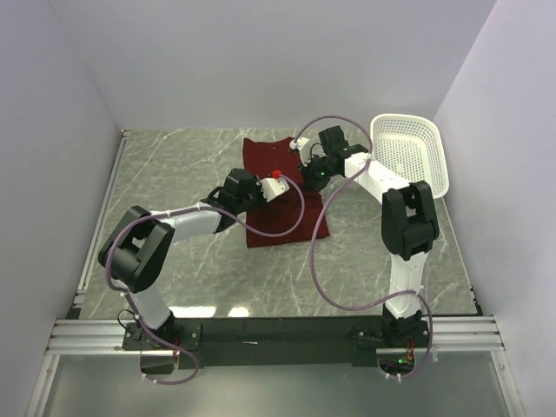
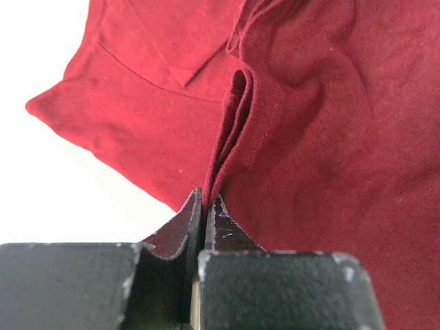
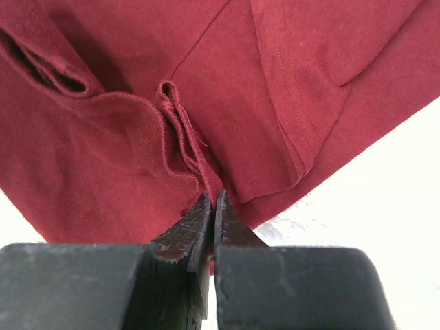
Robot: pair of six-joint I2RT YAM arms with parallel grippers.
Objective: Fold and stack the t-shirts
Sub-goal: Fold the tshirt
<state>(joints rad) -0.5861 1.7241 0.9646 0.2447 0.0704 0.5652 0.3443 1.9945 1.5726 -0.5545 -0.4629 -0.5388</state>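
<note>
Maroon cotton t-shirt (image 1: pixel 265 161), soft, rumpled; left pincer (image 2: pixel 205 206), right pincer (image 3: pixel 212 203) each clamped tight on ridged fold.

There is one dark red t-shirt (image 1: pixel 265 161) in the middle and one white basket (image 1: pixel 408 156) at the upper right. There are two arms, the left arm (image 1: pixel 174 224) and the right arm (image 1: pixel 407 217).

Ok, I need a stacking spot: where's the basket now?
Top view: the white basket sits at the table's far right, against the wall, beside the right arm.
</note>
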